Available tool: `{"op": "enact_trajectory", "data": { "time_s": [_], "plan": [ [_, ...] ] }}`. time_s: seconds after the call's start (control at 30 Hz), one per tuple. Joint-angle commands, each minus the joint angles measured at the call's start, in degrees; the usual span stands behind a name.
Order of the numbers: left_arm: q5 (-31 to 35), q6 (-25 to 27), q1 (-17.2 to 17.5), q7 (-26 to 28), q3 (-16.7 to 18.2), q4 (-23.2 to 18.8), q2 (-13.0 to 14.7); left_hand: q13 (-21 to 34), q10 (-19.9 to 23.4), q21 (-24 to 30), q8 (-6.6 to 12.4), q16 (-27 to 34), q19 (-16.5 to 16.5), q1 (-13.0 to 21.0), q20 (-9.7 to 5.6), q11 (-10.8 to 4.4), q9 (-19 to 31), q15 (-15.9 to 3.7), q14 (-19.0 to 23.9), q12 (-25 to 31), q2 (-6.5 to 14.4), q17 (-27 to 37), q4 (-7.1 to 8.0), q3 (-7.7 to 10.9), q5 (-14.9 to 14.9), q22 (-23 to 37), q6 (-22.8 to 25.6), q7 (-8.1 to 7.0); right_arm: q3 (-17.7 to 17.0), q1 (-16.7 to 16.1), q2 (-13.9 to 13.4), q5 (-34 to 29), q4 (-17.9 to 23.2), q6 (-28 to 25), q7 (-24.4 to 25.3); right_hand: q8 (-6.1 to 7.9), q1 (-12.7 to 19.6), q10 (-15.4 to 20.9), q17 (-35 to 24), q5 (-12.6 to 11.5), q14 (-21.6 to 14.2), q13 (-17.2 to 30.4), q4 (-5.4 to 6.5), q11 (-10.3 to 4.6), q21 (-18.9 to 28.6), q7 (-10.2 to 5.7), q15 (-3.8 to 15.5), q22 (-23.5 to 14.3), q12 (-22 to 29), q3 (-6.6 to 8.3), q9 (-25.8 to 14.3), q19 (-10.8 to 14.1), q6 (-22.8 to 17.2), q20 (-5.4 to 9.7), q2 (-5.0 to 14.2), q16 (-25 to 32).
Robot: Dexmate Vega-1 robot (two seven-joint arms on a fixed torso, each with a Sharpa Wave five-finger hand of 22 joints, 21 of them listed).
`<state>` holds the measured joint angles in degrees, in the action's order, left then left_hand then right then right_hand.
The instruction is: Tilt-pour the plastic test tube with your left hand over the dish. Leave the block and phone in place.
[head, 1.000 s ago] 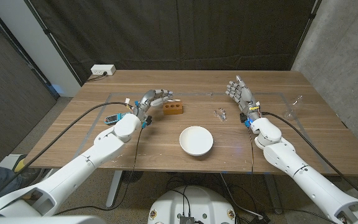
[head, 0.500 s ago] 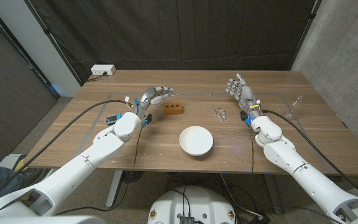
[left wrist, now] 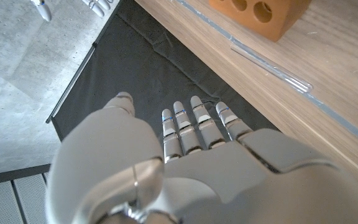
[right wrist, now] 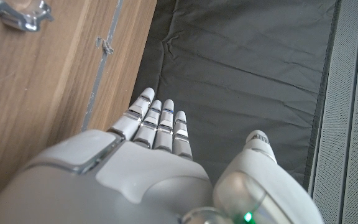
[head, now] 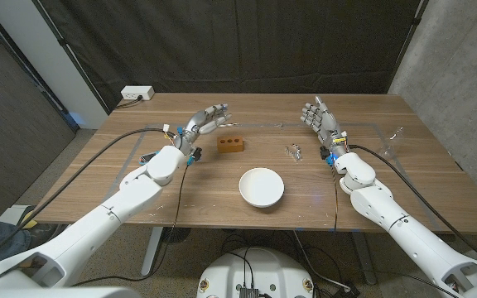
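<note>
The plastic test tube (head: 293, 151) lies on the desk toward its far side, just behind the block; the right hand (head: 319, 121) is spread and empty. The left hand (head: 206, 122), fingers loosely apart and holding nothing, hovers close by the tube; its long axis is too small to judge.

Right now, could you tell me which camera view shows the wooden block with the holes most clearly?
The left wrist view: the block is close, its orange-brown face and round holes plain, though the picture's edge cuts it. The head view shows the whole block on the table, but small. In the right wrist view I cannot make it out.
</note>
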<state>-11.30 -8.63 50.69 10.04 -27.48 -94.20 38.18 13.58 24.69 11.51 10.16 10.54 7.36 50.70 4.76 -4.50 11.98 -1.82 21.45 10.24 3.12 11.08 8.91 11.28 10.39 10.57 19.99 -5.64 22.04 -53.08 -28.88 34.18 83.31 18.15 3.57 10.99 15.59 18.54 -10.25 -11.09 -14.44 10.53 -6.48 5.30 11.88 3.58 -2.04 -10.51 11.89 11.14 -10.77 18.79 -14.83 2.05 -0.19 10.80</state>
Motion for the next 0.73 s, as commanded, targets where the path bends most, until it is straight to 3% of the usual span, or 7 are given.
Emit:
{"op": "enact_trajectory", "data": {
  "time_s": [0.03, 0.33, 0.73],
  "plan": [
    [-3.4, -3.8, -0.4, -3.1, 1.3, 0.8, -0.7, 0.1, -1.1, 0.6, 0.44, 0.2, 0.2, -1.6, 0.72, 0.48, 0.2, 0.27, -0.6, 0.4, 0.5, 0.2, 0.83, -0.33, 0.3, 0.2, -1.0, 0.55, -0.2, 0.2, 0.1, -0.2, -0.4, 0.5, 0.1, 0.26, 0.0, 0.4, -0.3, -0.1, -0.4, 0.2, 0.02, 0.06, -0.1, -0.21, 0.20, -0.2, 0.3, -0.21, -0.1, 0.5, -0.4, -0.06, 0.45, -0.1],
    [-8.2, -8.4, 0.2, -4.0, 3.4, 3.9, -2.8, 0.0, -1.5, 0.7, 0.90, 0.3, 0.5, -3.2, 0.91, 0.98, 0.2, 0.48, -1.1, 0.7, 0.8, 0.2, 1.03, -0.93, 0.3, 0.2, -0.8, 1.31, -0.2, 0.0, -0.2, -0.8, 0.4, 0.2, 0.6, 0.25, 0.0, 0.5, -0.3, -0.1, -0.5, 0.2, 0.01, 0.05, -0.1, -0.21, 0.15, -0.2, 0.3, -0.25, -0.1, 0.5, -0.4, -0.05, 0.46, -0.1],
    [-9.2, -8.8, 0.2, -4.0, 3.8, 4.7, -3.5, -0.1, -1.2, 1.0, 1.36, 0.5, 1.3, -4.4, 0.75, 1.13, 0.2, 0.44, -1.0, 1.1, 1.0, 0.2, 0.90, -1.43, 0.3, 0.2, 0.0, 1.71, 0.4, 0.8, 0.2, -1.0, -0.3, 0.1, 0.2, 0.25, 0.1, 0.4, -0.3, -0.1, -0.5, 0.2, -0.01, 0.05, -0.1, -0.18, 0.15, -0.2, 0.3, -0.29, -0.1, 0.5, -0.4, -0.01, 0.46, -0.1]
  ]
}}
